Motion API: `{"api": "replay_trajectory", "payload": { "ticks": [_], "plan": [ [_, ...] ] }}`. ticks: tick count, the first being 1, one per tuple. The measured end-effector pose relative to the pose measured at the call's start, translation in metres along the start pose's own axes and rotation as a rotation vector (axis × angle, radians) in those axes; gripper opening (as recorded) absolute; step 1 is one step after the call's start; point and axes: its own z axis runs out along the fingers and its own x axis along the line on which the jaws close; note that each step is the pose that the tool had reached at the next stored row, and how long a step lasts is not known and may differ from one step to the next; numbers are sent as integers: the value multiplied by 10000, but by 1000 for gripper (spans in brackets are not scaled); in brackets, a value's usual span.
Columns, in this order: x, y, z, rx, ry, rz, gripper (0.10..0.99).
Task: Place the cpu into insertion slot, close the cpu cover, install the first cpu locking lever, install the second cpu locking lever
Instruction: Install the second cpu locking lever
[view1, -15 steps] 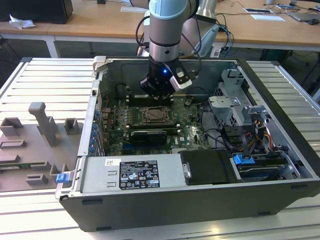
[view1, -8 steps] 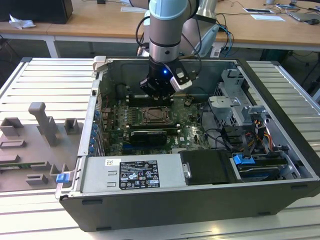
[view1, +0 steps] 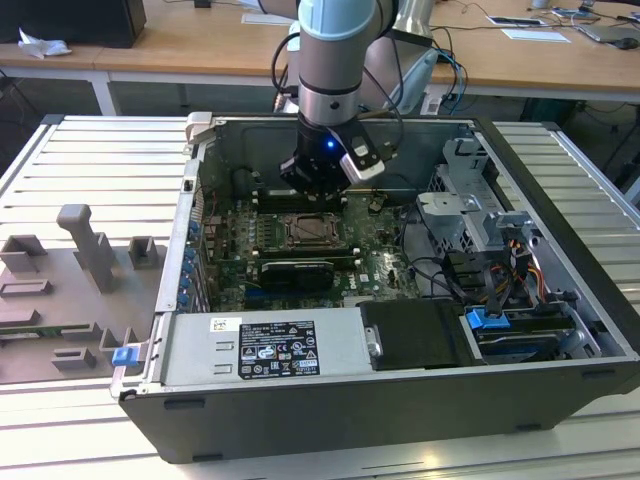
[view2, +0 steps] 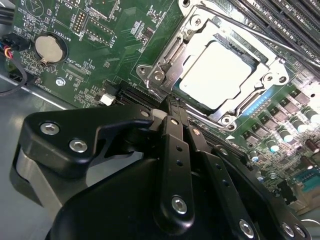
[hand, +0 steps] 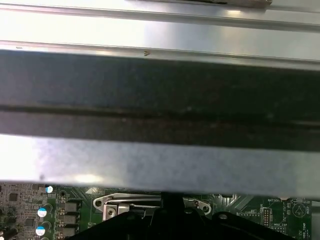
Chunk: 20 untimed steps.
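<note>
We see the chip (view2: 220, 75) seated in its socket (view2: 197, 37), metal frame (view2: 167, 70) down around it. The pincer (view2: 172, 112), fingers together and empty, sits at the frame's edge. We judge the frame thin, stiff, springy; press its rim, never the fragile chip

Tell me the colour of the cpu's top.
Pale silver-grey, seen best in the second wrist view: the cpu.
</note>
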Motion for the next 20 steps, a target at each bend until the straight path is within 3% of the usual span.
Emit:
{"api": "replay_trajectory", "payload": {
  "ticks": [13,20],
  "plan": [
    [3,-45,-4,1,0,2,106],
    [-1,-36,-146,1,0,0,106]
  ]
}}
